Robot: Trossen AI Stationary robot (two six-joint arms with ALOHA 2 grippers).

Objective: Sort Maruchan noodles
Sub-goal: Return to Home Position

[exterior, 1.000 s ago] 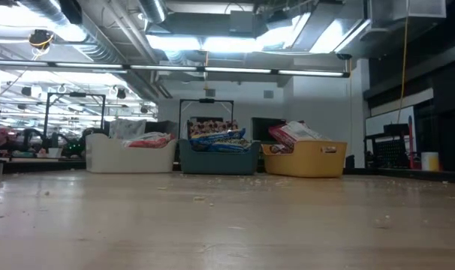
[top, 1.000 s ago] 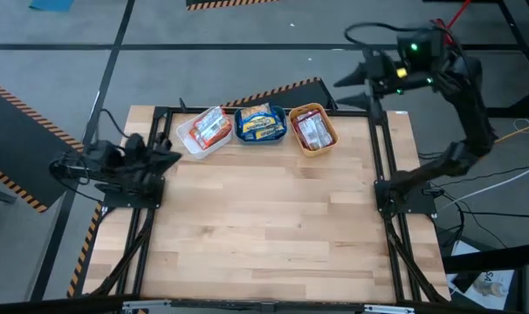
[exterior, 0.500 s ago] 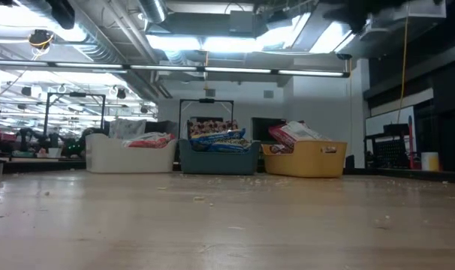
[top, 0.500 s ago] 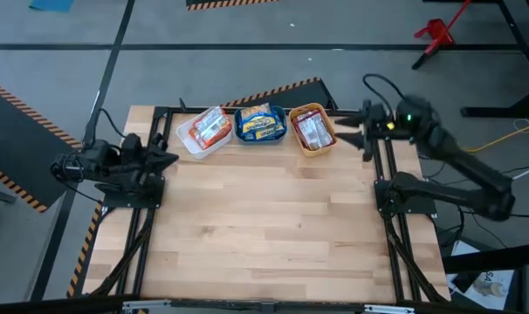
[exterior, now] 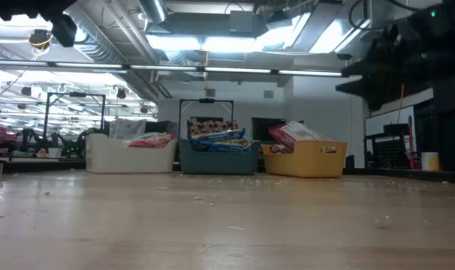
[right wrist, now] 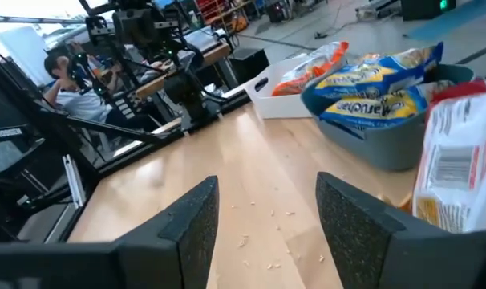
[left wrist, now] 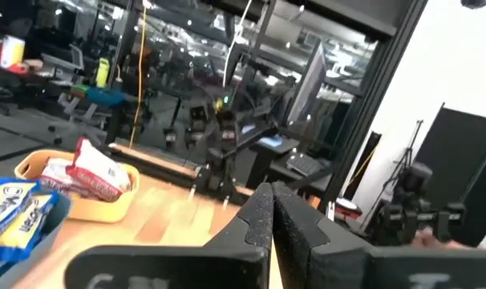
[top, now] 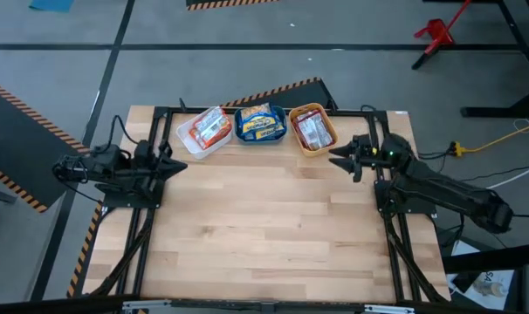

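Maruchan noodles lie in three bins at the table's far edge: orange packets (top: 210,131) in the white bin (top: 188,139), blue-yellow packets (top: 261,124) in the teal bin (top: 243,133), red packets (top: 314,131) in the orange bin (top: 323,112). My left gripper (top: 175,166) hovers shut at the table's left edge, pointing toward the right; in its wrist view its fingers (left wrist: 259,217) meet. My right gripper (top: 343,160) hovers open at the right edge, just near of the orange bin, with nothing between its fingers (right wrist: 195,217).
Bare wooden tabletop (top: 264,227) stretches from the bins to the near edge, strewn with small crumbs (right wrist: 259,241). Black frame rails (top: 142,235) run along the left and right sides. A person (right wrist: 62,72) sits beyond the table's left edge.
My right arm has swung down from high above the far right corner and folded in low at the right edge; its gripper has rolled and now points toward the table's left. My left gripper has dipped a little. The bins and packets have not moved.
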